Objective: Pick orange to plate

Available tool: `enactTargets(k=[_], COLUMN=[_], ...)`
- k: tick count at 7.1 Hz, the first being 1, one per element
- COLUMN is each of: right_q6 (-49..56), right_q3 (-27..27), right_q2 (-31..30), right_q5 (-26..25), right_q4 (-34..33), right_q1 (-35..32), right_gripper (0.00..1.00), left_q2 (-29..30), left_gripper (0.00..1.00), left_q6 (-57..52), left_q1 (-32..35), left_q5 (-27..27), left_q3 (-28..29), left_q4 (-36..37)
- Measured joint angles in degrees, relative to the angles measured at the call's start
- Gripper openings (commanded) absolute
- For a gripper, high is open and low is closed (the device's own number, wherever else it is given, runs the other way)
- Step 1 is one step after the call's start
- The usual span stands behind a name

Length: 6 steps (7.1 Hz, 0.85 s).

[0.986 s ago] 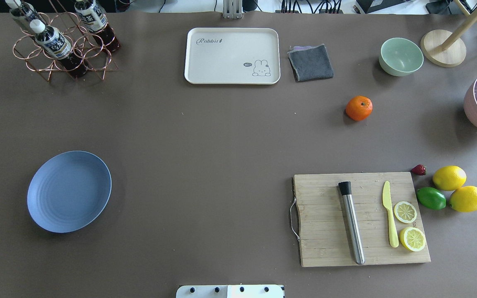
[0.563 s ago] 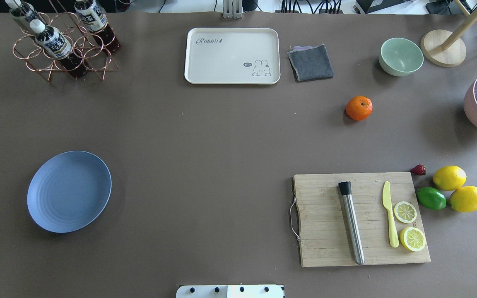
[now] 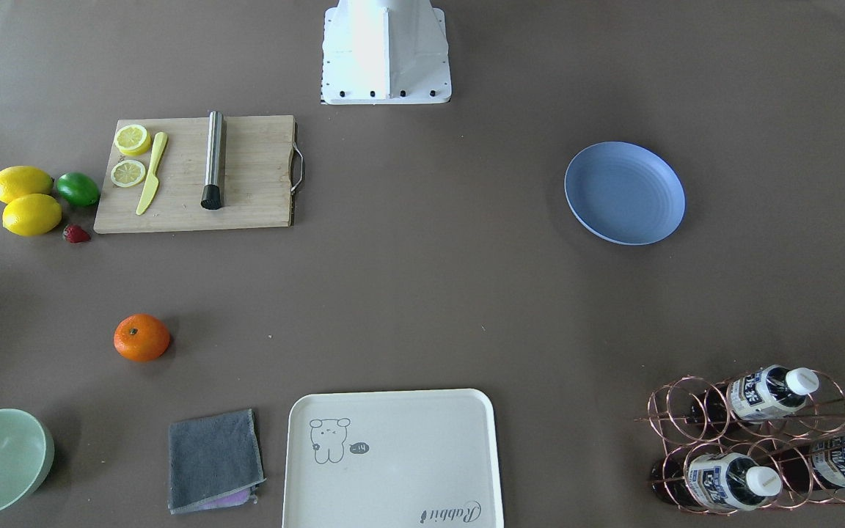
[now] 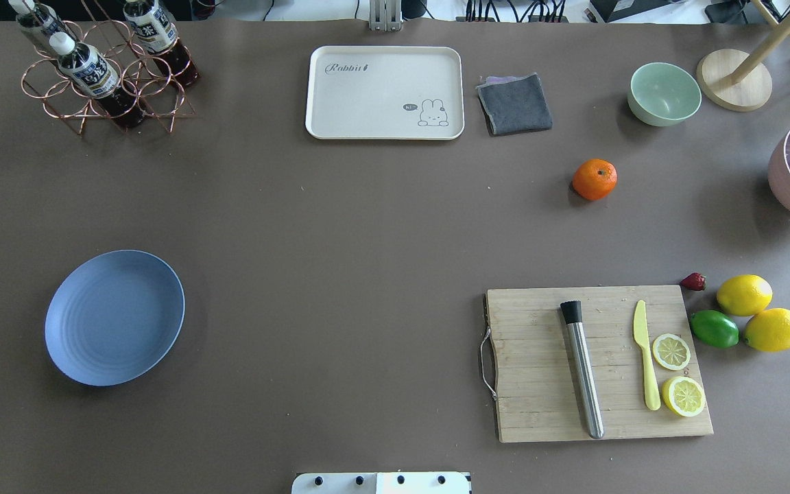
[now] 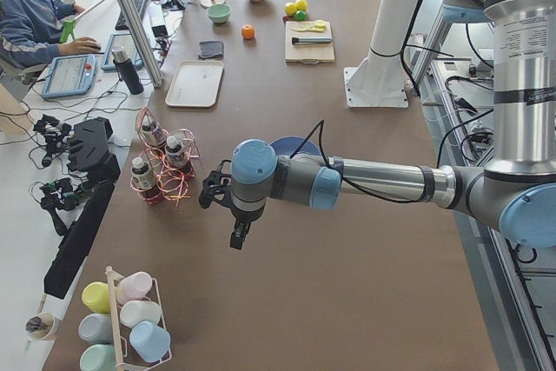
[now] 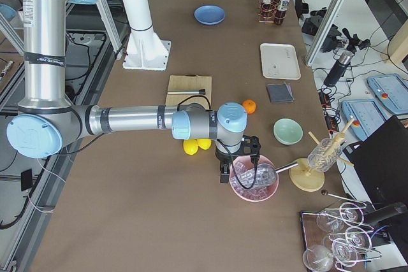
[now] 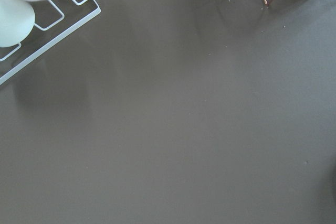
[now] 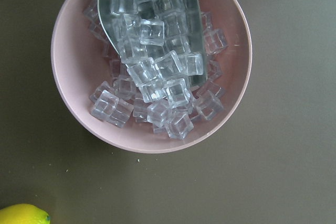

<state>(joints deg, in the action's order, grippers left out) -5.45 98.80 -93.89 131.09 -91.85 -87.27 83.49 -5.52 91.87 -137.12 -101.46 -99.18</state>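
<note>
The orange [image 4: 594,179] lies alone on the brown table, right of centre and towards the far side; it also shows in the front view [image 3: 141,337]. Far from it, near the left side, sits the blue plate [image 4: 114,317], with nothing on it [image 3: 625,192]. Neither gripper appears in the overhead or front views. In the left side view my left gripper [image 5: 228,215] hangs over bare table in front of the plate. The right side view has my right gripper [image 6: 237,171] above a pink bowl of ice cubes [image 8: 151,61]. Both grippers are open.
A cutting board [image 4: 601,363] with a muddler, yellow knife and lemon halves lies near right, beside two lemons [image 4: 743,295], a lime [image 4: 714,328] and a strawberry. A cream tray [image 4: 385,92], grey cloth [image 4: 515,103], mint bowl [image 4: 664,94] and bottle rack [image 4: 103,75] line the far side.
</note>
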Motion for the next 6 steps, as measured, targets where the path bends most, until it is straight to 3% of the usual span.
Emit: enactTargets(k=[2, 6], right_q6=[-0.1, -0.8], right_q3=[0.8, 1.0], right_q2=[0.4, 0.0], right_q5=[1.5, 7.5], right_q4=[1.9, 12.9], right_q1=[0.0, 0.0], right_gripper=[1.00, 1.00], left_q2=[0.1, 0.4], left_gripper=[0.98, 0.98], left_q6=[0.9, 3.5], left_q1=[0.0, -1.2], left_q5=[-0.1, -0.2], left_q3=[0.0, 0.0], left_q4=[-5.4, -10.2])
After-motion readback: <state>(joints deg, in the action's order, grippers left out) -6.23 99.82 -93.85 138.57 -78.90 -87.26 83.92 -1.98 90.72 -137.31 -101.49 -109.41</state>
